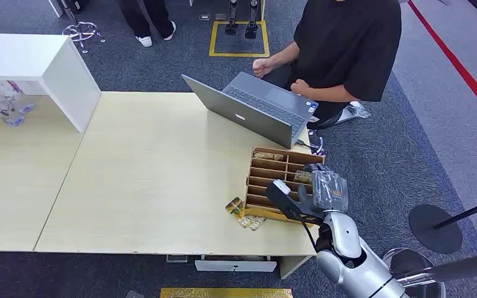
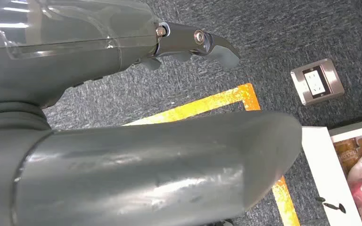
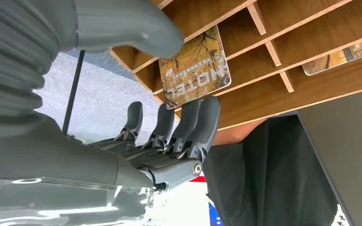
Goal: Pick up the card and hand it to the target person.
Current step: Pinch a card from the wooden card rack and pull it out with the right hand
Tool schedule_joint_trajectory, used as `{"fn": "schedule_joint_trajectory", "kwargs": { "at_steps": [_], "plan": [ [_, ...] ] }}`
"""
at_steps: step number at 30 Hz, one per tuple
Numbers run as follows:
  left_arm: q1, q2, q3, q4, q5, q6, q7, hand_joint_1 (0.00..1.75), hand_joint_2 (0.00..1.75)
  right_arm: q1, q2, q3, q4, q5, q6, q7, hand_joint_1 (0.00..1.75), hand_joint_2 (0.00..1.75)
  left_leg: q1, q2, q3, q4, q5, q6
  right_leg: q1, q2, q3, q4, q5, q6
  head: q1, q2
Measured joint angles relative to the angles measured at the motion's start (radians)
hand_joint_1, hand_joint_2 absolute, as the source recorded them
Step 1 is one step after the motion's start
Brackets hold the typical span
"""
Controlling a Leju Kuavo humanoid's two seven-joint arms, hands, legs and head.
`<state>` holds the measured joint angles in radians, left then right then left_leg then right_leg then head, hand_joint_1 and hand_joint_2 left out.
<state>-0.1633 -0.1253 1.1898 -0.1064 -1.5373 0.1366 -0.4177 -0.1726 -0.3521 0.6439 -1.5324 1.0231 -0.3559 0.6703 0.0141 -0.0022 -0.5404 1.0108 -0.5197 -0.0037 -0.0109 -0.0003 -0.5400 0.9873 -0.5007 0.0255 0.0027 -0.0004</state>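
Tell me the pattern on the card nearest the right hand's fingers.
The card has golden-yellow autumn tree branches with white "HOTEL" lettering, clearest in the right wrist view.

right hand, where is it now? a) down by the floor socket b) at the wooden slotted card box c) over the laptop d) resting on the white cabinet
b: the right hand is at the wooden card box, fingers close to a hotel card in one slot, not clearly gripping it.

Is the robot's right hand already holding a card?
No: the right hand is open, its fingers just short of the card in the wooden rack.
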Motion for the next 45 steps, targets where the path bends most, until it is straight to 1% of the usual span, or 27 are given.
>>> {"fn": "schedule_joint_trajectory", "kwargs": {
  "at_steps": [5, 13, 20, 27, 31, 34, 37, 41, 43, 45],
  "plan": [
    [-0.001, -0.002, 0.0, 0.0, 0.0, 0.0, 0.0, 0.0, 0.0, 0.0, 0.0, 0.0, 0.0, 0.0, 0.0, 0.0, 1.08, 1.75, 0.0, 0.0, 0.0, 0.0, 0.0, 0.0, 0.0, 0.0, 0.0, 0.0, 0.0, 0.0, 0.0, 0.0],
    [-0.003, -0.007, -0.007, 0.0, 0.0, 0.002, 0.001, 0.0, 0.0, 0.0, 0.0, 0.0, 0.0, 0.004, 0.01, 0.001, 1.03, 1.75, 0.0, 0.0, 0.0, 0.0, 0.0, 0.0, 0.0, 0.0, 0.0, 0.0, 0.0, 0.0, 0.0, 0.0],
    [-0.006, -0.008, -0.01, 0.0, 0.0, 0.004, 0.002, 0.0, 0.0, 0.001, -0.001, 0.005, 0.0, 0.014, 0.015, 0.003, 1.03, 1.75, 0.0, 0.0, 0.0, 0.0, 0.0, 0.0, 0.0, 0.0, 0.0, 0.0, 0.0, 0.0, 0.0, 0.0],
    [-0.006, -0.008, -0.011, 0.0, 0.0, 0.008, 0.003, 0.0, 0.0, 0.001, -0.001, 0.012, 0.0, 0.018, 0.017, 0.003, 1.14, 1.75, 0.0, 0.0, 0.0, 0.0, 0.0, 0.0, 0.0, 0.0, 0.0, 0.0, 0.0, 0.0, 0.0, 0.0],
    [-0.006, -0.008, -0.012, 0.0, 0.0, 0.009, 0.007, 0.0, 0.0, 0.0, -0.001, 0.012, 0.0, 0.021, 0.017, 0.003, 1.31, 1.75, 0.0, 0.0, 0.0, 0.0, 0.0, 0.0, 0.0, 0.0, 0.0, 0.0, 0.0, 0.0, 0.0, 0.0],
    [-0.006, -0.008, -0.015, 0.0, 0.0, 0.01, 0.009, 0.0, 0.0, 0.0, -0.001, 0.012, 0.0, 0.022, 0.016, 0.003, 1.35, 1.75, 0.0, 0.0, 0.0, 0.0, 0.0, 0.0, 0.0, 0.0, 0.0, 0.0, 0.0, 0.0, 0.0, 0.0],
    [-0.006, -0.008, -0.016, 0.0, 0.0, 0.011, 0.01, 0.0, 0.0, 0.0, -0.001, 0.012, 0.0, 0.024, 0.015, 0.002, 1.37, 1.75, 0.0, 0.0, 0.0, 0.0, 0.0, 0.0, 0.0, 0.0, 0.0, 0.0, 0.0, 0.0, 0.0, 0.0],
    [-0.006, -0.008, -0.016, 0.0, 0.0, 0.011, 0.01, 0.0, 0.0, 0.0, -0.001, 0.013, 0.0, 0.03, 0.011, 0.001, 1.34, 1.75, 0.0, 0.0, 0.0, 0.0, 0.0, 0.0, 0.0, 0.0, 0.0, 0.0, 0.0, 0.0, 0.0, 0.0],
    [-0.006, -0.008, -0.016, 0.0, 0.0, 0.011, 0.011, 0.0, 0.0, 0.0, -0.002, 0.013, 0.0, 0.043, 0.011, 0.001, 1.32, 1.75, 0.0, 0.0, 0.0, 0.0, 0.0, 0.0, 0.0, 0.0, 0.0, 0.0, 0.0, 0.0, 0.0, 0.0],
    [-0.006, -0.009, -0.017, 0.0, 0.0, 0.011, 0.011, 0.0, 0.0, 0.0, -0.003, 0.013, 0.0, 0.066, 0.013, 0.004, 1.33, 1.75, 0.0, 0.0, 0.0, 0.0, 0.0, 0.0, 0.0, 0.0, 0.0, 0.0, 0.0, 0.0, 0.0, 0.0]
  ]
}}
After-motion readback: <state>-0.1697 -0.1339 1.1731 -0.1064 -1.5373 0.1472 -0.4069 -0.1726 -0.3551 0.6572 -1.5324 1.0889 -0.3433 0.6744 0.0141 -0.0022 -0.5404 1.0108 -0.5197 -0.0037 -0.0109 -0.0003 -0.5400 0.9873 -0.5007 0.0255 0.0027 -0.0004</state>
